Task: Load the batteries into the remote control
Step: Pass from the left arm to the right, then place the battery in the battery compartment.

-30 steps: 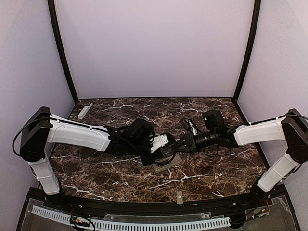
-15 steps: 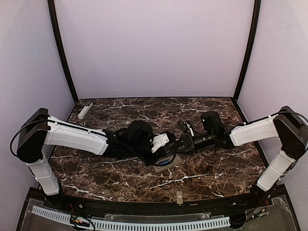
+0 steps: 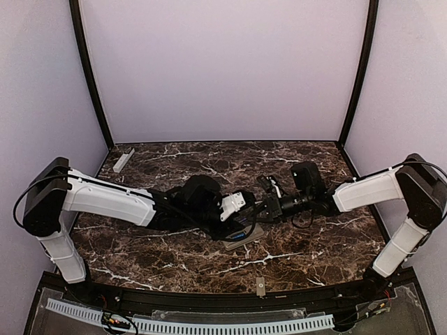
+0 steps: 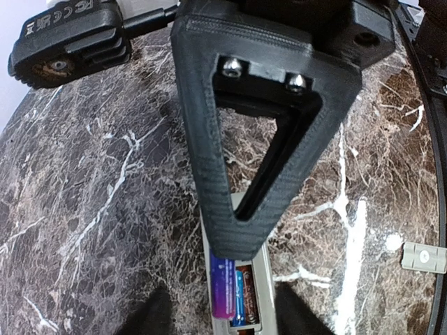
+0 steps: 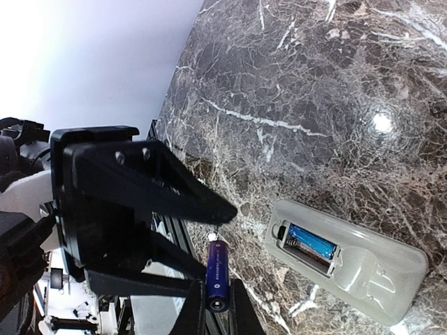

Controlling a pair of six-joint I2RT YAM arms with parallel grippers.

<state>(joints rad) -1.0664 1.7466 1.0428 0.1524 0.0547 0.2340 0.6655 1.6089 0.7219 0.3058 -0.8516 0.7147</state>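
**Right fingers [image 5: 150, 185] clamped on a battery, one slot left to fill**

From above, my right gripper [image 3: 265, 207] and left gripper [image 3: 236, 209] meet nose to nose over the middle of the marble table [image 3: 160, 262]. Just below them the remote control [image 3: 246, 236] lies back-up on the table with its battery bay open and a sliver of blue inside.

At my left wrist, one black finger [image 4: 265, 139] hangs over the remote's end. Its partner does not show clearly, but my left gripper's fingers stand apart. The battery held by my right gripper is between them. Below, that purple-blue cell shows at the bay's edge; it is above the bay, not in it.

At my right wrist, the fingers are closed on the held battery [image 5: 216, 274], which is near the remote but off to its side. The seated battery [image 5: 311, 244] fills one slot, and the slot next to it is dark and bare.

I judge this to be the second and last load. Next I need to line the cell up with the bare slot, turn it the right way round for the spring, and press it down. The light remote may slide unless my left gripper steadies it.
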